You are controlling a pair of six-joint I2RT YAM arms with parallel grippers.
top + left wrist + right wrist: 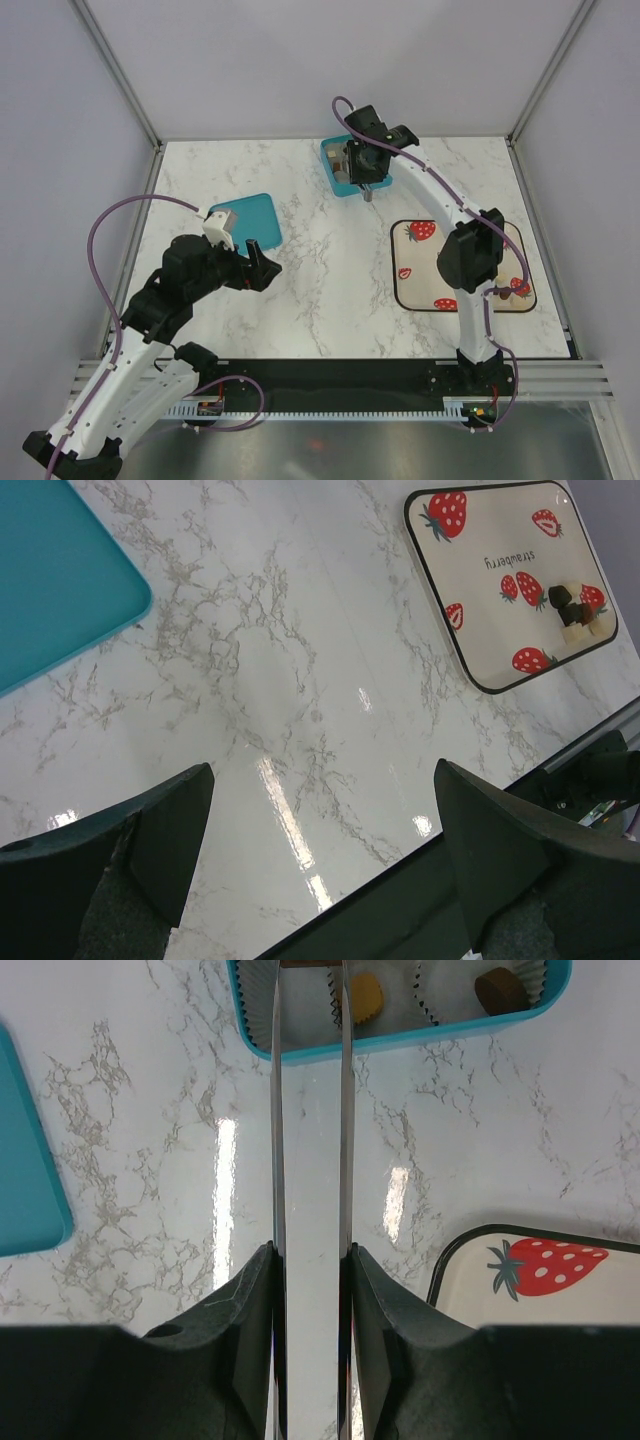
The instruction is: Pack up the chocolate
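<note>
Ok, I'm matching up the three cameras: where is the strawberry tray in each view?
Top external: strawberry tray right of centre.
Left wrist: strawberry tray in the upper right corner.
Right wrist: strawberry tray cut off at the bottom right edge.
Shared landmark: the teal lid, at the left in every view.

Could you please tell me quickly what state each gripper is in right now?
Left gripper: open, empty.
Right gripper: closed over the teal box, apparently on a brown chocolate at its tips.
</note>
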